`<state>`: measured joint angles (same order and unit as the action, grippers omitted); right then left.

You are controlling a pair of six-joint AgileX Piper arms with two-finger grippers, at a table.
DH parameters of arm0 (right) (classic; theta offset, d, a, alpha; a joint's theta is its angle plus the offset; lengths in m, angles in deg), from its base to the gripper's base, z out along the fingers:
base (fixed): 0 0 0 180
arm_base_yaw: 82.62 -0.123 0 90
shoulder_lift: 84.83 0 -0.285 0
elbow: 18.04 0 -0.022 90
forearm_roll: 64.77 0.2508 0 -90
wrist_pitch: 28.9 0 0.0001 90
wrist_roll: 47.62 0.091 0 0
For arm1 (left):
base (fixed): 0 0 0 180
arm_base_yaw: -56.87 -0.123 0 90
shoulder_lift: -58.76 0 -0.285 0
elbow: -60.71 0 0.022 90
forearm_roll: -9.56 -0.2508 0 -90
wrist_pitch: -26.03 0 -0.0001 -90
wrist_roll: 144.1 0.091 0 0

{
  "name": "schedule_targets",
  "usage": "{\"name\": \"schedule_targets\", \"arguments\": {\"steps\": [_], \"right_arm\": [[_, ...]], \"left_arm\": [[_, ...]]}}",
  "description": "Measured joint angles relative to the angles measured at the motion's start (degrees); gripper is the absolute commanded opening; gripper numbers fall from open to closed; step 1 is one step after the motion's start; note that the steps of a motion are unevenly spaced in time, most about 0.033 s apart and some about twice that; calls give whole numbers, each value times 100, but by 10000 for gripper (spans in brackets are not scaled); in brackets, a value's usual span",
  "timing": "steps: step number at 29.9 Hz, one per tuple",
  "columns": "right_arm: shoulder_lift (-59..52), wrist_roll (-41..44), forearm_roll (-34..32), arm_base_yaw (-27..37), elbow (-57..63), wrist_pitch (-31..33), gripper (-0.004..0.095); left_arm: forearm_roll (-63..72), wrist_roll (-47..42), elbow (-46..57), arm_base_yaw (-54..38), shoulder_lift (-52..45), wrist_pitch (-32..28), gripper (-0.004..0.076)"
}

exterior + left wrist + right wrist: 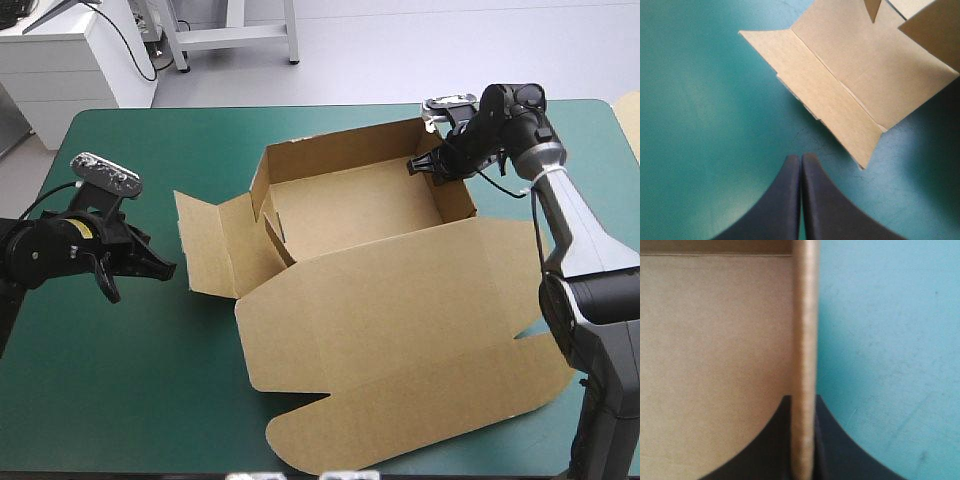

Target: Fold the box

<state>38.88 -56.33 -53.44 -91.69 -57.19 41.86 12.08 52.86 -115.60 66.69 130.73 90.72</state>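
At the far right corner of the box (380, 290), its wall (805, 340) is pinched by the right gripper (418, 165); the left gripper (168, 268), pressed together, is held near the left flap (208, 245).

Brown box (360, 215) mid-frame on teal-green cover: open tray, walls raised, lid flat toward lower right, left flap tilted up

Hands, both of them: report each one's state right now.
Left hand: closed, holding nothing, just short of the box.
Right hand: closed on the box, pinching one raised side wall.
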Motion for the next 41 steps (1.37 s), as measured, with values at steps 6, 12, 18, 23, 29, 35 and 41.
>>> {"name": "schedule_targets", "arguments": {"steps": [6,12,18,23,29,35,41], "right_arm": [[-556,0,-236,14,0,31,-21],[-1304,-99,-181,338,0,79,-21],[-2064,-344,92,907,0,79,-21],[-2522,-483,203,1183,0,83,-21],[-2825,-541,228,1239,0,83,-21],[-2946,-558,252,1242,0,83,-21],[-2946,-558,408,1242,0,83,-21]], "left_arm": [[-949,-1223,0,0,0,-394,-8],[-2379,-2387,0,-5,0,-390,-8],[-2811,-2688,0,-18,7,-392,-1],[-2799,-2739,4,-18,118,-541,18],[-2172,-2726,23,-285,470,-1170,18],[125,-1165,46,-1001,807,-1746,18],[2974,1157,59,-1361,1248,-1481,18]]}}
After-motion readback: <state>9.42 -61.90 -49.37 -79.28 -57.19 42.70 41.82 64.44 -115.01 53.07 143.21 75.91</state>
